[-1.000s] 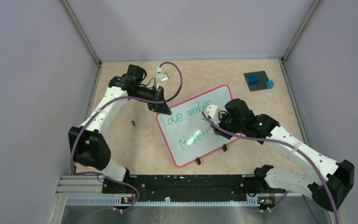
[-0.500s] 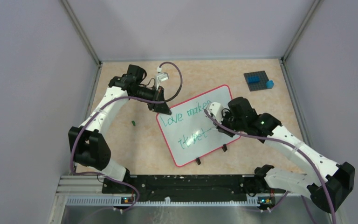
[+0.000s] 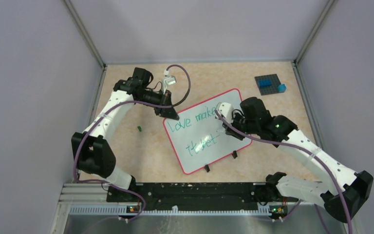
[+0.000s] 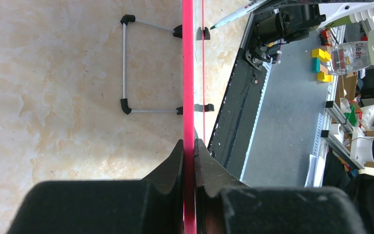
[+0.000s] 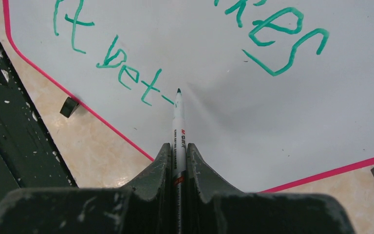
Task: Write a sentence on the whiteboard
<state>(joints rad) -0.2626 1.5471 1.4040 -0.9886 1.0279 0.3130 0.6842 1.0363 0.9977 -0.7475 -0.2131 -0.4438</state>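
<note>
The left arm (image 3: pixel 108 117) is rising from its base at the near left, folding at the elbow and stretching far and inward. Its wrist is bending back toward the centre, fingers pointing down and to the right. The left gripper (image 4: pixel 189 144) is clamping the board (image 4: pixel 188 73) by its edge, jaws nearly together with only the thin frame between them.

The right arm (image 3: pixel 311 153) is doubling back from an elbow at the near right, forearm running far and left toward the centre. The right gripper (image 5: pixel 177 146) is pinching a pen (image 5: pixel 178 122) lengthwise, jaws tight on the barrel, tip sticking out ahead of the fingers. The two grippers are standing well apart.
</note>
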